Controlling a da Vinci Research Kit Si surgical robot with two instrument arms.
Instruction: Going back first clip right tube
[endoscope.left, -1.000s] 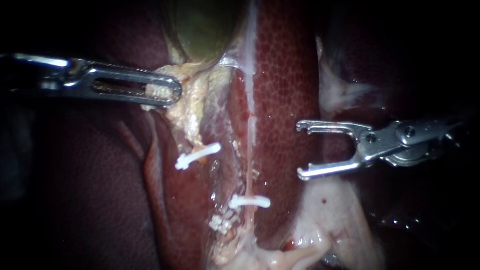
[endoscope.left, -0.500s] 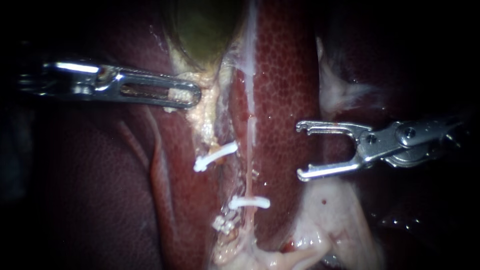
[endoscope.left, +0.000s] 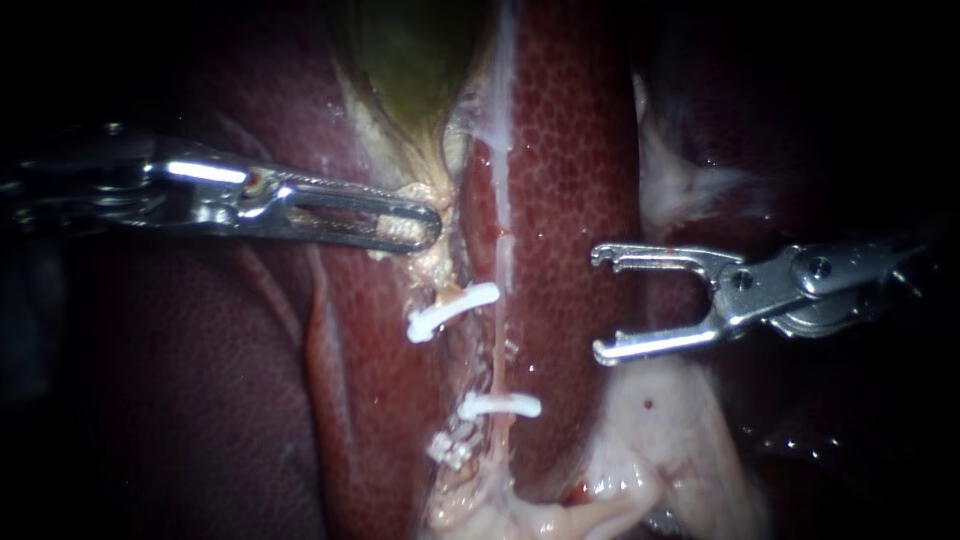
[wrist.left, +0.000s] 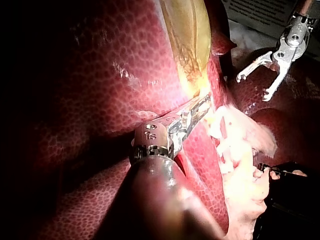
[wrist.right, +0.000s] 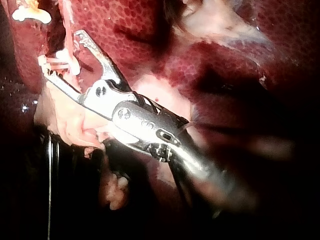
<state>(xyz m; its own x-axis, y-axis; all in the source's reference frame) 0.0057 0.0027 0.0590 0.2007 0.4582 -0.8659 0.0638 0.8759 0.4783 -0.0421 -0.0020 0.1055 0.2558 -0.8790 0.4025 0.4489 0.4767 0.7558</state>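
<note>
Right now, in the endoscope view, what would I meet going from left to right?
The left instrument, jaws shut on pale tissue → upper clip → lower clip → right instrument, jaws open. The upper clip sits below the left instrument's tip.

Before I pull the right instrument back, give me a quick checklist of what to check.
1. Right instrument, jaws open and empty: ok.
2. Right instrument clear of the right tube: ok, a gap shows.
3. Lower clip sits across the right tube: ok.
4. Lower clip fully latched: cannot tell.
5. Left instrument shut on pale tissue under the gallbladder: ok.
</note>
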